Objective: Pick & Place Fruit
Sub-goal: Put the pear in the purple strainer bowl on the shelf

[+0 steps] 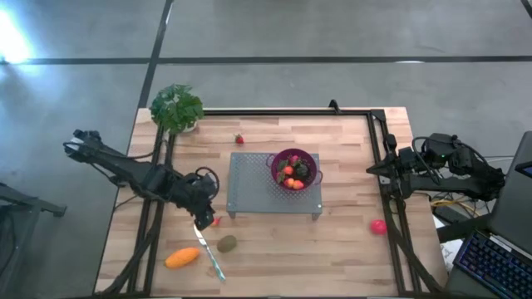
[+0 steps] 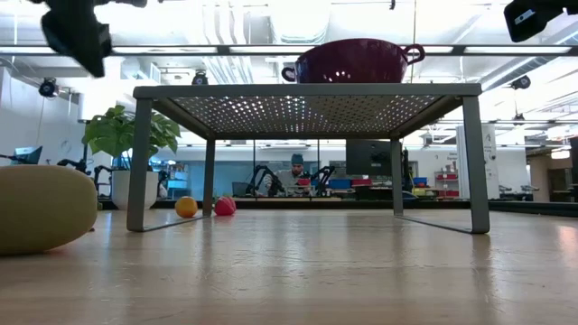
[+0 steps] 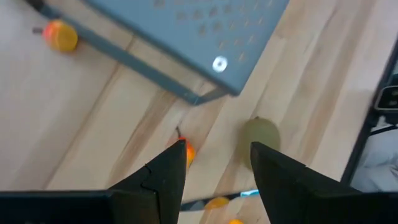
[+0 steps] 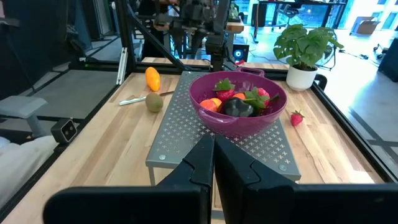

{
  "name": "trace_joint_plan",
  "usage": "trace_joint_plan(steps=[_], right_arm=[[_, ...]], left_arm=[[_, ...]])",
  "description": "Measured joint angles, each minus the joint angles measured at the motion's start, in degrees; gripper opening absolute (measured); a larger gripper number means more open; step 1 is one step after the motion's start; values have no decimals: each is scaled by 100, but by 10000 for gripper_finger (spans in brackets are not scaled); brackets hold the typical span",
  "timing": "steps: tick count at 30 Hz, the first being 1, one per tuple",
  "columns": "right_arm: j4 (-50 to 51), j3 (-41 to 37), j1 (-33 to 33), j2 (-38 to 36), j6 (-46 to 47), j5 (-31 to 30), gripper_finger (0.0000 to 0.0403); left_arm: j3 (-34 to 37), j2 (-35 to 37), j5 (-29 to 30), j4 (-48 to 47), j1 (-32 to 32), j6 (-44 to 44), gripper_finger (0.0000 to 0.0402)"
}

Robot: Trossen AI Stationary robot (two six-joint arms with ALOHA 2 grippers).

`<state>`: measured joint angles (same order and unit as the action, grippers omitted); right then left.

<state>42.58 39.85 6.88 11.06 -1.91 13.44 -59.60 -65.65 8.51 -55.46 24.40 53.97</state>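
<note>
Left wrist view: left pincer (image 3: 217, 165) spread, empty, above small red-orange fruit on tabletop (image 3: 93, 124); likely light, slippery; pinch across middle.

Wooden table (image 1: 349, 241): rack (image 1: 249, 187), plant (image 1: 176, 108), knife (image 1: 209, 256), fruit (image 1: 182, 258).

The left hand (image 3: 212, 163) covers most of a small red-orange fruit (image 3: 185, 150) in its wrist view. In the low view the brown-green oval fruit (image 2: 41, 208) is cut off by the picture's edge, and the bowl (image 2: 354, 61) hides its contents.
</note>
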Motion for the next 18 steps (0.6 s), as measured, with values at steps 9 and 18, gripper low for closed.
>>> trace_joint_plan(steps=[9,18], right_arm=[[-1,0,2,-1,0,-1,8],[-1,0,1,-1,0,-1,8]], left_arm=[[388,0,-77,50,293,629,183],[558,0,-256,126,381,849,183]])
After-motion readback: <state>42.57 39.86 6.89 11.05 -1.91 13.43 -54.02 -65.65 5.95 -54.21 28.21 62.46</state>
